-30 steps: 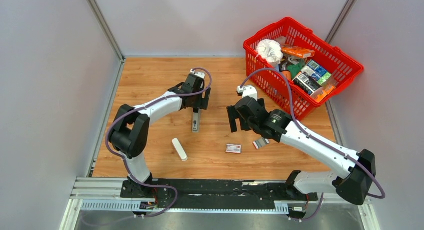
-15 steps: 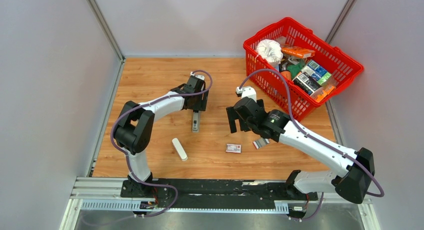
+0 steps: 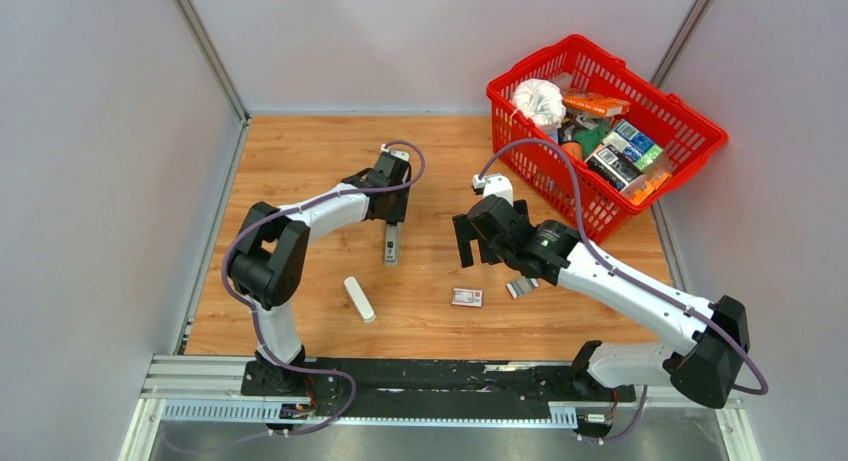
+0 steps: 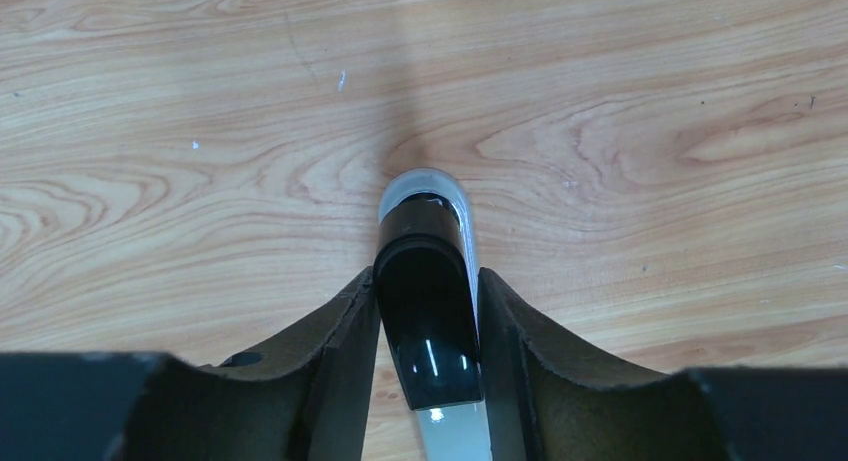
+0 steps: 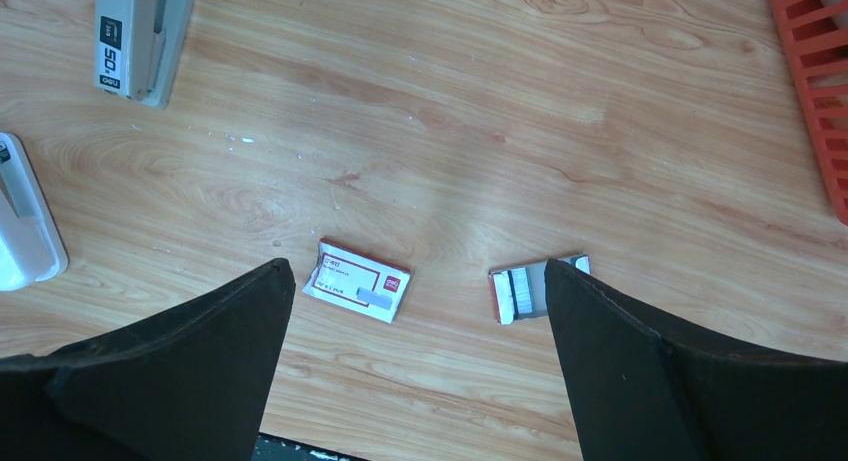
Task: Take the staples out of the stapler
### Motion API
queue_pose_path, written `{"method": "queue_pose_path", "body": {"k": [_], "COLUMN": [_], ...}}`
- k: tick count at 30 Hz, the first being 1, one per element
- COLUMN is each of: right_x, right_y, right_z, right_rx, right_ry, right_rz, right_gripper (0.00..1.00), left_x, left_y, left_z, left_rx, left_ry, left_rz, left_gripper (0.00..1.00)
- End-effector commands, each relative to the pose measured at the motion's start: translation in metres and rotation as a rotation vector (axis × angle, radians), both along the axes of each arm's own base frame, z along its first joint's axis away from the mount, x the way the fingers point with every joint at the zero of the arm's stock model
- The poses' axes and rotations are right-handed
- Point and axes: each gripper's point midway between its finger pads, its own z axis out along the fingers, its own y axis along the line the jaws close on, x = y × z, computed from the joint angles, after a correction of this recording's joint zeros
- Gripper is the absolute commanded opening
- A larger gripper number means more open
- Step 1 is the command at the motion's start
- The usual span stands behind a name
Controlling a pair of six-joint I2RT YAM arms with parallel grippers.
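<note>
Two grippers: left (image 4: 428,276) pinches stapler (image 4: 422,226) near desk (image 3: 300,161) centre, right (image 5: 417,266) splayed empty; grasp step in hand, next likely needs right to open magazine, staples unseen

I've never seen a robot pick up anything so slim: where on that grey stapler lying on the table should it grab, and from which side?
Probably across its two long flanks, coming straight down from above. The stapler lies flat, long and narrow, so its parallel sides fit between two fingers; the left gripper sits astride it just so, near the rounded end.
</note>
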Motion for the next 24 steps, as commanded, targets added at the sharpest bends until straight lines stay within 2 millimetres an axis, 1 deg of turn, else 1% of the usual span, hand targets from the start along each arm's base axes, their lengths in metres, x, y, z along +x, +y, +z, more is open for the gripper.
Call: {"method": "queue_pose_path", "body": {"k": [1,4,5,6,7,8,11,13,16,17,18,19,23,24], "right_x": [0.001,0.001,0.000,0.000,-0.001,-0.001,-0.002,-0.002,-0.002,-0.002,-0.002,-0.003,-0.006,-0.008], "right_y": [0.007,0.008,0.008,0.008,0.009,0.008,0.008,0.006,0.003,0.004,0.005,0.006,0.002,0.001], "right_z": [0.001,0.001,0.001,0.000,0.001,0.000,0.002,0.005,0.008,0.010,0.012,0.013,0.023,0.025], "right_rx": [0.023,0.027,0.024,0.025,0.024,0.023,0.024,0.023,0.015,0.020,0.024,0.024,0.020,0.021], "right_ry": [-0.004,-0.006,-0.005,-0.003,-0.001,-0.001,-0.003,-0.008,-0.017,-0.018,-0.019,-0.019,-0.036,-0.036], "right_rz": [0.001,0.001,0.003,0.002,0.006,0.004,0.004,0.000,0.003,0.009,0.017,0.026,0.056,0.069], "right_gripper": [1.00,1.00,1.00,1.00,1.00,1.00,1.00,1.00,1.00,1.00,1.00,1.00,1.00,1.00], "left_x": [0.001,0.001,0.000,0.000,-0.001,-0.002,-0.005,-0.006,-0.012,-0.014,-0.016,-0.022,-0.032,-0.034], "left_y": [0.001,0.003,0.003,0.002,0.002,0.003,-0.001,-0.005,-0.016,-0.023,-0.027,-0.036,-0.048,-0.049], "left_z": [0.005,0.005,0.004,0.004,0.003,0.003,0.010,0.018,0.034,0.039,0.043,0.047,0.066,0.075], "left_rx": [-0.009,-0.004,-0.003,-0.005,-0.004,-0.002,-0.025,-0.053,-0.116,-0.153,-0.170,-0.212,-0.281,-0.298], "left_ry": [-0.021,-0.023,-0.020,-0.019,-0.017,-0.011,-0.017,-0.031,-0.041,-0.040,-0.040,-0.026,-0.037,-0.052], "left_rz": [0.006,0.001,-0.004,-0.005,-0.011,-0.010,-0.031,-0.049,-0.098,-0.128,-0.145,-0.187,-0.269,-0.280], "left_gripper": [0.46,0.36,0.27,0.21,0.08,0.00,0.00,0.00,0.00,0.00,0.00,0.00,0.00,0.00]}}
